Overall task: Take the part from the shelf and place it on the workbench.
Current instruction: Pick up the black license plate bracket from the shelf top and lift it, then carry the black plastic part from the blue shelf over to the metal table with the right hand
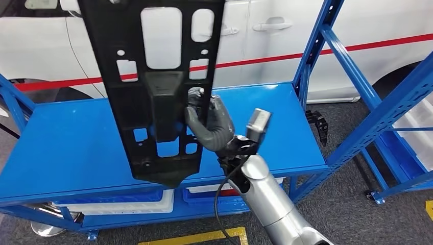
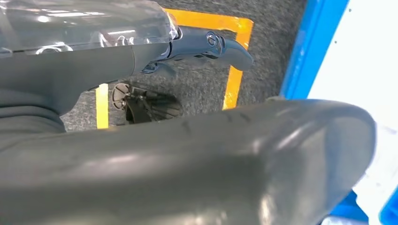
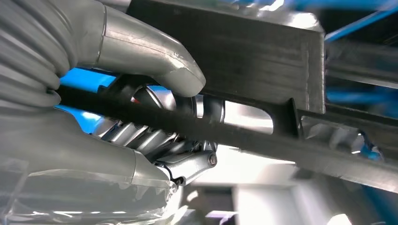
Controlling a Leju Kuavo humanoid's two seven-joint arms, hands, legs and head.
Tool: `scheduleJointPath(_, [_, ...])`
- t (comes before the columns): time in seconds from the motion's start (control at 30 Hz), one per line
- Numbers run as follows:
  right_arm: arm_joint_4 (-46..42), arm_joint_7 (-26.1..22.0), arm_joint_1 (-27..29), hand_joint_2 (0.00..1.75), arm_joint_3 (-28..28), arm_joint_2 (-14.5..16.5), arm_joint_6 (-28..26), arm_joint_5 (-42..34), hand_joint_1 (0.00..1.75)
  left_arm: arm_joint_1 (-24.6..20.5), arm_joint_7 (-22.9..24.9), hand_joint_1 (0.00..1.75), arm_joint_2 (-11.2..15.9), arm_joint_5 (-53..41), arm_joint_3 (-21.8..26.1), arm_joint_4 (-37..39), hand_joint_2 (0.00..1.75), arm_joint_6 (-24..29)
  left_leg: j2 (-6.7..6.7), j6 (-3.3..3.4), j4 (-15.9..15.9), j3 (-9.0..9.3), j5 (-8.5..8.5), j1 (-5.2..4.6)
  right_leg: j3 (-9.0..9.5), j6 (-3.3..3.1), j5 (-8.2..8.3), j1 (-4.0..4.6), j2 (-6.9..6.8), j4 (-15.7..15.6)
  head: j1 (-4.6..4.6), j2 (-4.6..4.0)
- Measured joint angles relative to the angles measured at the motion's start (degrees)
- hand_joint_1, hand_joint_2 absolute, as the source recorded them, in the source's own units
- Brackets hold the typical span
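Now, right hand (image 1: 210,124): you see it clamped on the black part's (image 1: 153,87) edge, thumb (image 3: 155,56) over one face.
Part: held upright above the blue workbench (image 1: 61,148).
Left hand (image 2: 206,44): hangs over grey floor (image 2: 197,89); it is open and empty.
Behind: white car (image 1: 357,30).

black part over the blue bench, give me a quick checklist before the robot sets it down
1. Right hand grips the black part: ok, thumb and fingers clamp an edge in the right wrist view.
2. Part above the blue workbench: ok.
3. Part level for placing: not ok, it hangs upright.
4. Bare bench surface beneath: ok.
5. Left hand out of the way: ok, it hangs above the floor.
6. Grip firmness: cannot tell.
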Motion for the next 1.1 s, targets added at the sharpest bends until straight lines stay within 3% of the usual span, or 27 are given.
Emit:
scheduleJointPath(0.13, [-12.79,0.86,3.84,1.75,-1.48,-3.79,6.77,-5.79,1.73,0.28,-1.11,0.00,-0.07,0.64,1.08,0.00,0.00,-0.64,0.03,1.10,-1.34,0.49,-0.02,0.08,-0.62,1.27,-0.82,-0.08,-0.09,1.11,0.05,0.00])
scheduleJointPath(0.2, [-17.46,1.20,4.79,1.75,-1.67,-5.45,7.43,-6.23,1.73,0.19,-1.22,0.00,-0.10,0.74,1.49,0.00,0.00,-0.63,0.14,1.64,-1.74,0.82,0.11,0.22,-2.85,1.85,-3.58,-0.30,0.03,5.99,0.09,0.00])
scheduleJointPath(0.27, [-20.87,1.21,6.09,1.75,-1.77,-7.01,7.36,-6.19,1.73,0.05,-1.22,0.00,-0.10,0.86,1.90,0.00,0.00,-0.58,0.11,1.90,-1.70,0.86,0.02,0.21,-6.48,2.23,-6.50,-0.58,0.05,12.99,0.10,0.00])
scheduleJointPath(0.3, [-22.19,1.13,6.75,1.75,-1.83,-7.71,7.15,-6.01,1.73,0.02,-1.22,0.00,-0.10,0.91,2.08,0.00,0.00,-0.51,0.08,1.92,-1.64,0.87,-0.04,0.21,-7.66,2.39,-6.84,-0.78,0.05,15.04,0.11,0.00])
scheduleJointPath(0.33, [-23.41,0.98,7.30,1.75,-1.87,-8.34,6.80,-5.71,1.73,0.02,-1.19,0.00,-0.10,0.96,2.23,0.00,0.00,-0.43,0.05,1.85,-1.53,0.90,-0.08,0.23,-7.86,2.54,-6.12,-1.01,0.04,15.12,0.11,-0.01])
scheduleJointPath(0.37, [-24.67,0.71,7.69,1.75,-1.90,-8.96,6.31,-5.22,1.73,0.02,-1.15,0.00,-0.13,1.02,2.36,0.00,0.00,-0.35,0.02,1.73,-1.35,0.92,-0.15,0.27,-6.92,2.66,-4.48,-1.25,0.02,13.02,0.11,-0.01])
scheduleJointPath(0.4, [-25.91,0.28,7.95,1.75,-1.91,-9.55,5.60,-4.49,1.73,0.02,-1.09,0.00,-0.17,1.07,2.50,0.00,0.00,-0.30,-0.01,1.52,-1.06,0.92,-0.29,0.32,-5.14,2.74,-2.46,-1.49,0.01,9.35,0.12,-0.01])
scheduleJointPath(0.47, [-28.35,-0.84,8.27,1.75,-1.92,-10.79,3.66,-2.52,1.73,-0.05,-0.94,0.00,-0.23,1.16,2.90,0.00,0.00,-0.23,-0.14,0.87,-0.22,0.55,-0.69,0.19,-2.23,2.59,-0.05,-1.63,0.13,3.23,0.14,0.00])
scheduleJointPath(0.6, [-31.85,-2.32,8.93,1.75,-1.93,-12.82,-1.19,2.23,1.73,-0.22,-0.70,0.00,-0.23,1.10,3.63,0.00,0.00,-0.13,-0.27,-0.43,0.24,0.01,-0.91,0.20,-2.10,1.21,0.56,-1.36,0.32,1.62,0.15,0.00])
scheduleJointPath(0.67, [-33.15,-2.61,8.99,1.75,-1.79,-13.56,-3.59,4.23,1.73,-0.20,-0.68,0.00,-0.24,0.80,3.80,0.00,0.00,-0.12,-0.25,-0.87,2.37,-0.76,-3.11,0.29,-2.32,0.41,1.04,-1.49,0.18,1.30,0.14,0.00])
scheduleJointPath(0.77, [-34.25,-3.18,9.16,1.75,-1.23,-14.83,-7.06,7.01,1.73,-0.22,-0.68,0.00,-0.20,0.38,3.96,0.00,0.00,-0.51,-0.24,-1.10,12.30,-4.11,-9.68,0.32,-3.23,-0.30,1.80,-1.18,-0.03,1.25,0.12,0.00])
scheduleJointPath(0.8, [-34.39,-3.27,9.28,1.75,-1.02,-15.20,-7.80,7.73,1.73,-0.21,-0.67,0.00,-0.19,0.34,4.05,0.00,0.00,-0.66,-0.24,-1.01,14.78,-4.69,-10.88,0.28,-3.68,-0.45,2.14,-0.99,-0.06,1.27,0.11,0.00])
scheduleJointPath(0.83, [-34.46,-3.28,9.39,1.75,-0.80,-15.51,-8.26,8.19,1.73,-0.21,-0.62,0.00,-0.19,0.33,4.13,0.00,0.00,-0.75,-0.24,-0.79,15.23,-4.24,-11.01,0.20,-4.12,-0.52,2.51,-0.80,-0.05,1.29,0.11,0.00])
scheduleJointPath(0.87, [-34.54,-3.28,9.48,1.75,-0.60,-15.80,-8.56,8.48,1.73,-0.22,-0.58,0.00,-0.18,0.33,4.19,0.00,0.00,-0.81,-0.25,-0.42,13.37,-2.61,-10.14,0.04,-4.53,-0.55,2.90,-0.64,-0.03,1.31,0.11,0.00])
scheduleJointPath(0.97, [-34.96,-2.99,9.56,1.75,-0.16,-16.44,-9.44,8.72,1.73,-0.54,-0.25,0.00,0.02,0.31,4.27,-0.04,0.00,-1.02,-0.10,1.07,1.61,4.87,-6.43,-0.92,-5.26,-0.34,4.09,-0.38,-0.08,1.28,0.15,0.00])
scheduleJointPath(1.0, [-35.06,-2.66,9.58,1.75,-0.03,-16.59,-9.78,8.67,1.73,-0.65,-0.05,0.00,0.14,0.30,4.32,-0.07,0.00,-1.04,-0.02,1.41,-0.61,6.06,-5.86,-1.25,-5.34,-0.08,4.48,-0.44,-0.18,1.19,0.14,0.00])
scheduleJointPath(1.1, [-34.91,-2.10,9.82,1.75,0.44,-17.19,-10.28,8.50,1.73,-0.69,0.62,0.00,0.32,0.31,4.69,-0.11,0.00,-0.73,0.10,2.11,-1.89,6.05,-4.39,-1.61,-5.31,0.90,5.77,-0.81,-0.44,0.56,0.12,0.00])
